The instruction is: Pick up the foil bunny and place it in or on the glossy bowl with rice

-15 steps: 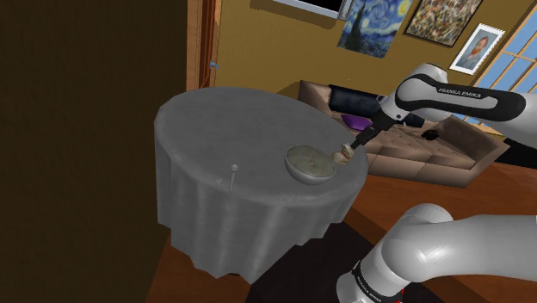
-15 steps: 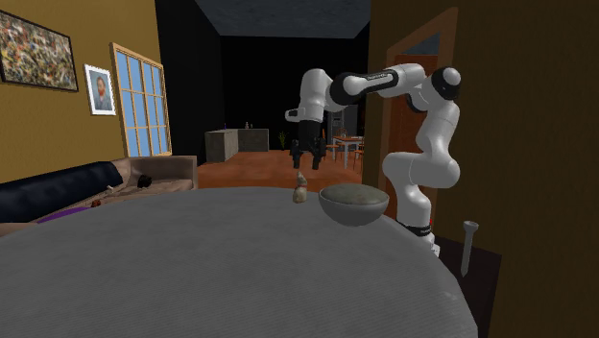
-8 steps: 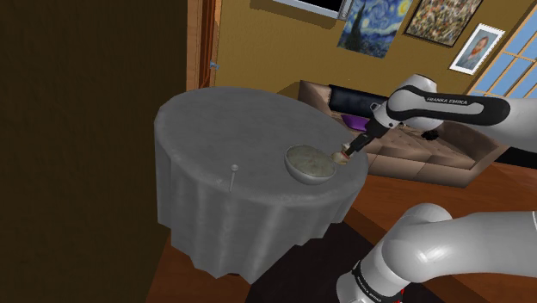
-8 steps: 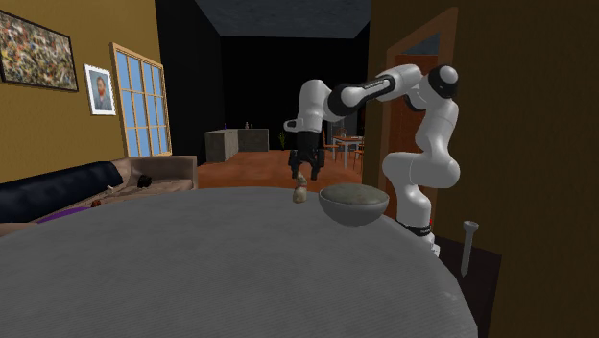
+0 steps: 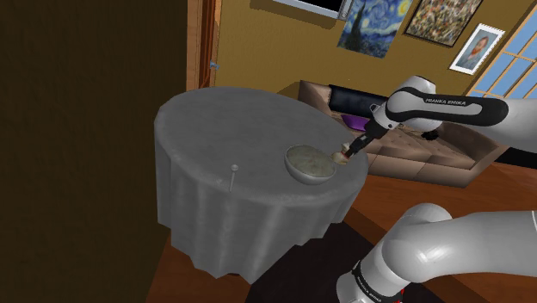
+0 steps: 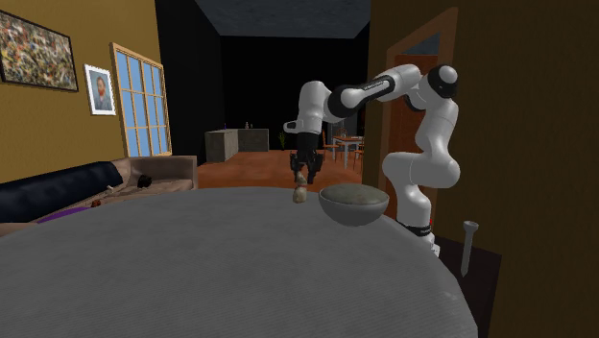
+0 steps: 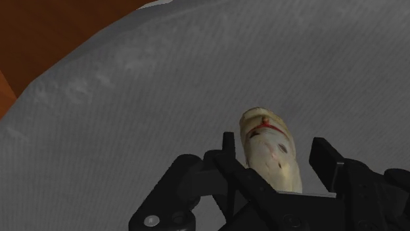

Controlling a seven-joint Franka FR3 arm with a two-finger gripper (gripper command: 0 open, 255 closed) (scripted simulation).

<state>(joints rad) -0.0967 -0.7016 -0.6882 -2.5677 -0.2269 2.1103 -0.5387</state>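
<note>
The foil bunny (image 7: 271, 154), pale cream with a red mark at its neck, stands upright on the grey tablecloth (image 5: 224, 129) just beside the bowl. My black gripper (image 7: 273, 147) has come down over it, with one finger on each side. The fingers (image 7: 228, 152) have narrowed around it, but a thin gap still shows at one side, so it is not clasped. In the shoulder view the gripper (image 5: 346, 153) is at the bunny (image 5: 341, 157), right of the grey glossy bowl (image 5: 310, 163). In the second exterior view the bunny (image 6: 300, 193) stands left of the bowl (image 6: 353, 206), under the gripper (image 6: 303, 180).
The round table (image 6: 192, 269) ends close behind the bunny. A thin upright pin (image 5: 233, 173) stands near the table's front edge. A sofa (image 5: 430, 146) lies beyond the table and a dark wooden wall (image 5: 86, 129) fills the shoulder view's left.
The arm came down over the bunny, and the fingers have drawn in from wide apart to close around it. The bunny and the bowl have not moved.
</note>
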